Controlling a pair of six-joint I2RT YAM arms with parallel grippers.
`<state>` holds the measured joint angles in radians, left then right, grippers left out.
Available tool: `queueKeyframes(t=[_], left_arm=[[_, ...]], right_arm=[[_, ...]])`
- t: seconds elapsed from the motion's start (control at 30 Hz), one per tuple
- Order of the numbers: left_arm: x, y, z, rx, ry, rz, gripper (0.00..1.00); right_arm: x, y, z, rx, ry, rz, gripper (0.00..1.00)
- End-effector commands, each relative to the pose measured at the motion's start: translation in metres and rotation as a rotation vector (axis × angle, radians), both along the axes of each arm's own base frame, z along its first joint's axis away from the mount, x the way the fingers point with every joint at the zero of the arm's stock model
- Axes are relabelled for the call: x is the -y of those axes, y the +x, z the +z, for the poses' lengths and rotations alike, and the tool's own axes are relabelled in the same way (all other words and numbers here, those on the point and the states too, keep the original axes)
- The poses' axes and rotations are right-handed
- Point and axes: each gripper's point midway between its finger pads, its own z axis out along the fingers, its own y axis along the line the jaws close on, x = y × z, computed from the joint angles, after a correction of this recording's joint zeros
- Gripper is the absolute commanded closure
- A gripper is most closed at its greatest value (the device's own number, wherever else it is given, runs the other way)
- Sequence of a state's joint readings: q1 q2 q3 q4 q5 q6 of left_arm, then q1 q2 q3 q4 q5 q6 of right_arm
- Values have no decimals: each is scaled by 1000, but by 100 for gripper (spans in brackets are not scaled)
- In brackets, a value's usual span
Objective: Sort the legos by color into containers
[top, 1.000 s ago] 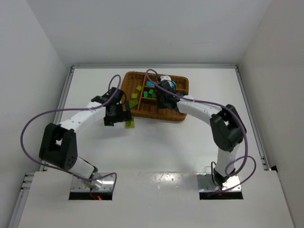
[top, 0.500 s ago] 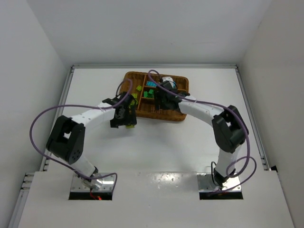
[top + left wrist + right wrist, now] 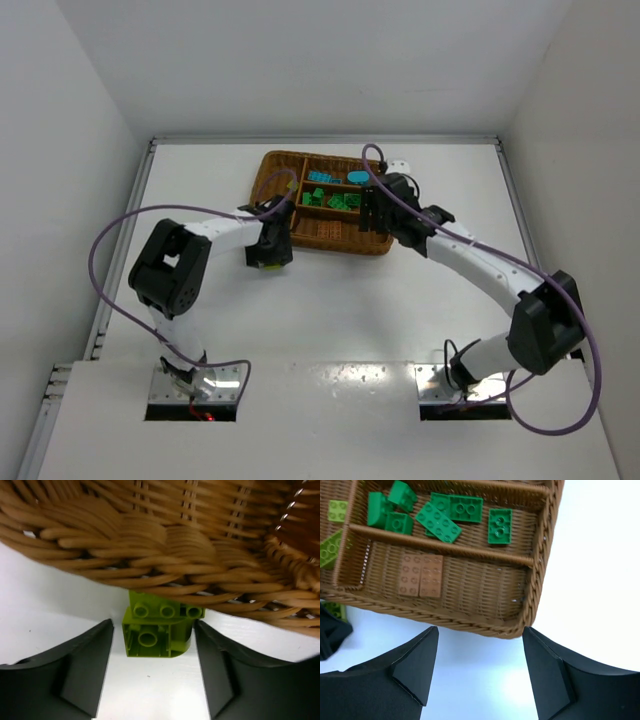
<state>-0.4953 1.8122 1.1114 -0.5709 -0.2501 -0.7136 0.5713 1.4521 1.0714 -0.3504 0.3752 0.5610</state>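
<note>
Pickup of the last stray piece, by the look of it. One yellow-green brick lies on the white tabletop, outside the wicker tray, tucked at the foot of its near wall where the weave bulges over it. Its hollow underside faces the left wrist camera.

Left gripper: low on the tabletop, jaws apart, one on each side of the brick, a thin gap showing on both sides. Nothing gripped yet.

Right gripper: jaws apart and empty, hanging over the tray's near right corner.

Inside the tray:
- dark green bricks in the middle narrow section
- two brown-orange bricks in the nearest section
- cyan bricks in the far section
- yellow-green bricks in the section at the left end

To do this step well, I'd judge:
- close evenly on the two flat sides, so the brick is not pushed further under the wicker or twisted
- once clamped, draw it back from the wall before rising, because the bulge could knock it loose on a straight lift
- carry it over the rim to the left-end section with its own colour
- keep the right arm off that end
</note>
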Motion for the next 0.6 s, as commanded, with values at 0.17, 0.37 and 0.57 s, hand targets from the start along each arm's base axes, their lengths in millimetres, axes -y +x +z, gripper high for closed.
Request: queueKeyframes(t=[0.17, 0.37, 0.57], left_arm=[[11, 9, 15, 59, 6, -7, 45], [3, 1, 64, 118, -12, 8, 46], [-6, 33, 112, 214, -77, 47, 47]], right_arm=[[16, -8, 2, 1, -24, -50, 31], [16, -8, 9, 16, -13, -50, 31], [19, -10, 17, 26, -14, -57, 31]])
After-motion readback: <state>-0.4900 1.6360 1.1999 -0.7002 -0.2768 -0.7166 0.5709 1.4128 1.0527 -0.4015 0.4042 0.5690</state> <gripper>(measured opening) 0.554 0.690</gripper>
